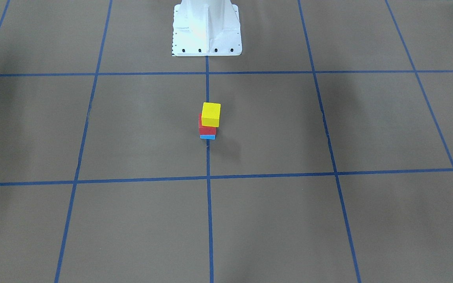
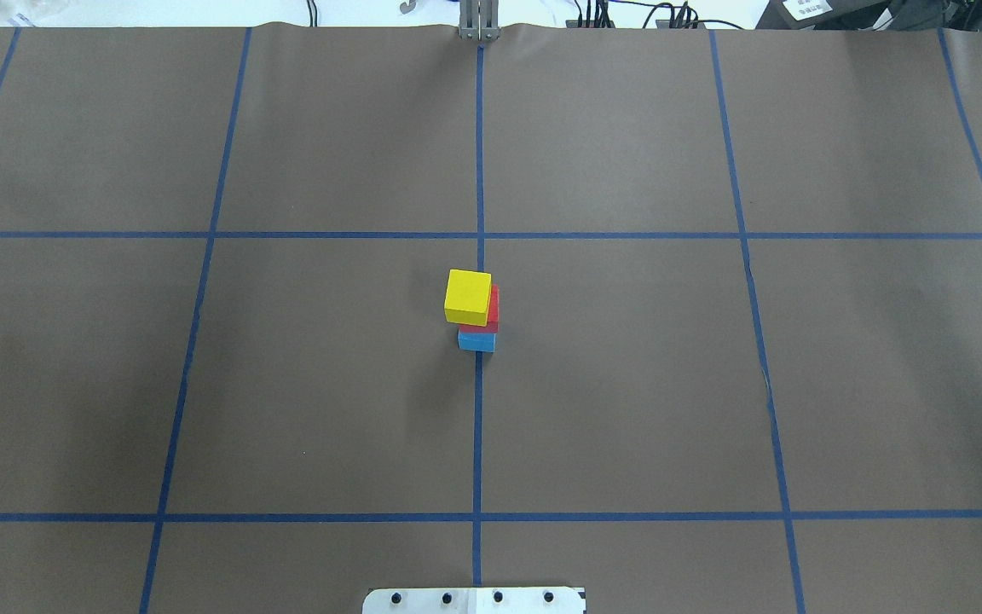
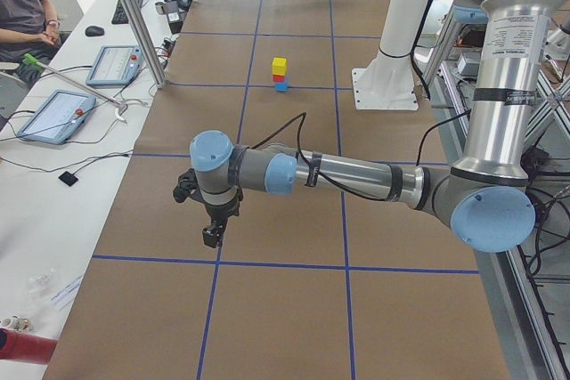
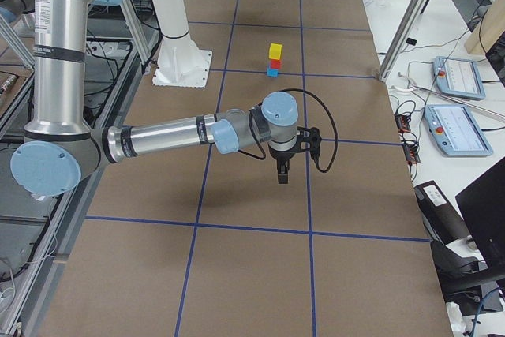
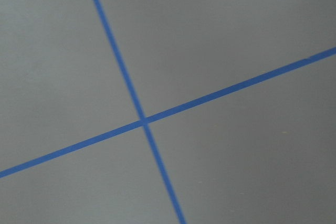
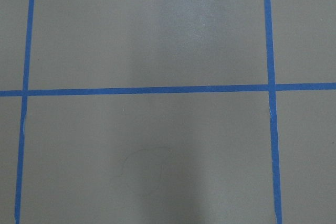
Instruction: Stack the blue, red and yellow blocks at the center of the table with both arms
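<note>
In the front-facing view, the yellow block (image 1: 211,114), red block (image 1: 207,130) and blue block (image 1: 207,136) form one narrow stack at frame centre. The brown table (image 1: 92,129) lies open on every side of it. The white robot base (image 1: 207,29) blocks the top centre. In the side views, the left gripper (image 3: 212,236) and right gripper (image 4: 282,173) hang mid-frame, well apart from the stack.

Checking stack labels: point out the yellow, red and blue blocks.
yellow block (image 2: 467,295): overhead exterior, top face.
red block (image 1: 207,130): exterior front-facing, visible front face.
blue block (image 2: 476,342): overhead exterior, visible side face.
</note>
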Tool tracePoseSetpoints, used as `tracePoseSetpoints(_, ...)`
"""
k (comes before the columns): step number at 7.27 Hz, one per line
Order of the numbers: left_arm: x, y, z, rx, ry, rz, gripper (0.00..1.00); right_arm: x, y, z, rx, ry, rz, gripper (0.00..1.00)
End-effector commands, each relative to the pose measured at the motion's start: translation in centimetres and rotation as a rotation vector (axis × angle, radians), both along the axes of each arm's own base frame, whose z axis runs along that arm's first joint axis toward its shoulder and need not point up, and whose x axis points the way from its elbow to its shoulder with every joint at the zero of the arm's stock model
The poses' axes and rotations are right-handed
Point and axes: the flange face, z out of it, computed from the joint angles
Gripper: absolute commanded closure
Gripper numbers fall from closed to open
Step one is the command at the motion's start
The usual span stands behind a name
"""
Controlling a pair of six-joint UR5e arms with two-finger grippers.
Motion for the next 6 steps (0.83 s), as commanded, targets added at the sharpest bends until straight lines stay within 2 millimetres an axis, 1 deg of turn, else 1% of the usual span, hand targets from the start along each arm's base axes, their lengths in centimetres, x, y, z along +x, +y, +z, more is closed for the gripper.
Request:
tracePoseSetpoints(1,-0.6,0.0,1.2,-0.04,0.039,-0.035,0.0,-0.6,-1.8,-0.1,0.004,0.003,-0.007,0.0)
tracePoseSetpoints(3,-0.6,0.1,1.1,-0.04,0.039,-0.038,0.0,-0.2,-1.8,-0.4,0.01,-0.003,0.0,0.0)
tracePoseSetpoints(4,-0.5,-0.2,0.3,-0.043,0.041,-0.054,0.0,0.1,-1.7,-0.1,0.009,-0.004,-0.001,0.0)
tracePoseSetpoints(5,-0.2,-0.3,0.1,-0.057,0.045,-0.068,0.0,0.2,-1.7,0.2,0.023,0.001,-0.016,0.0)
tracePoseSetpoints(6,-0.2,-0.5,-0.7,-0.044,0.046,-0.07,0.0,1.1,-1.6,0.7,0.005,0.017,-0.028,0.0)
